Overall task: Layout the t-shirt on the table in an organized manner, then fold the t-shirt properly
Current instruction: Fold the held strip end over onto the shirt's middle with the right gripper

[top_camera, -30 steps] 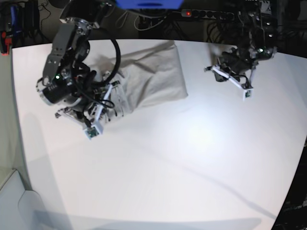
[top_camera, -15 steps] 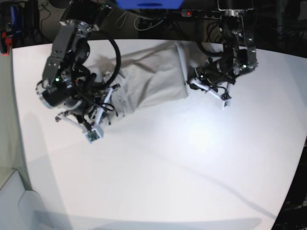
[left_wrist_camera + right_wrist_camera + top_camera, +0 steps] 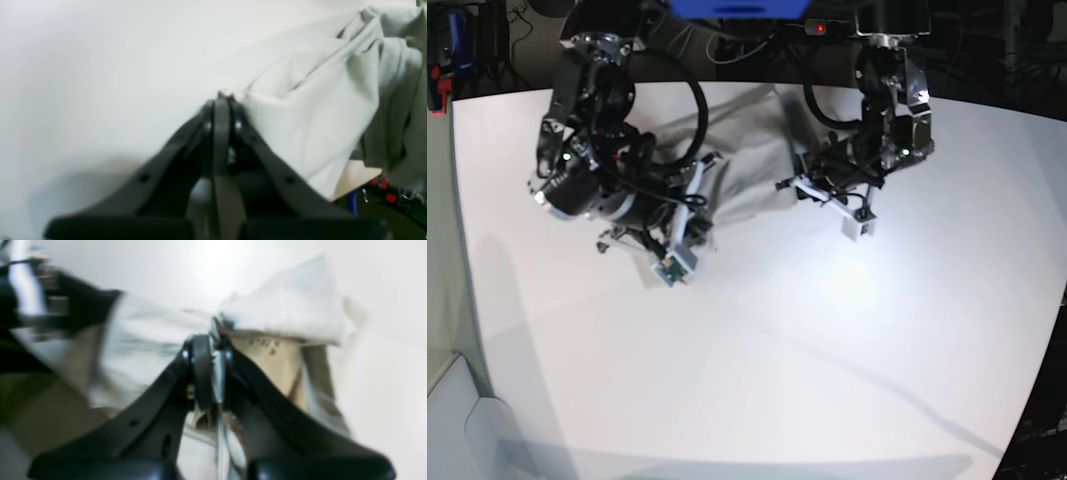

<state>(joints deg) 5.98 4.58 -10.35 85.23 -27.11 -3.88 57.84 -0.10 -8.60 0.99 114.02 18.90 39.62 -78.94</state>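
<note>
T-shirt (image 3: 745,165): bunched between both arms at the far side of the table (image 3: 827,350), creased and partly raised, not flat.
Left gripper (image 3: 222,100): jaws pressed together, empty, against an edge of the cloth, seen clearly in the left wrist view.
Right gripper (image 3: 213,330): jaws nearly together, clamped on a gathered edge of the fabric; blurred, so exact part of the shirt not told.
Done: cloth gripped at one point, by the right gripper.
Left to do: by the look of it, nearly everything; spreading flat with sleeves and hem squared, then every fold.
Stage: judged early, within the laying-out.
</note>
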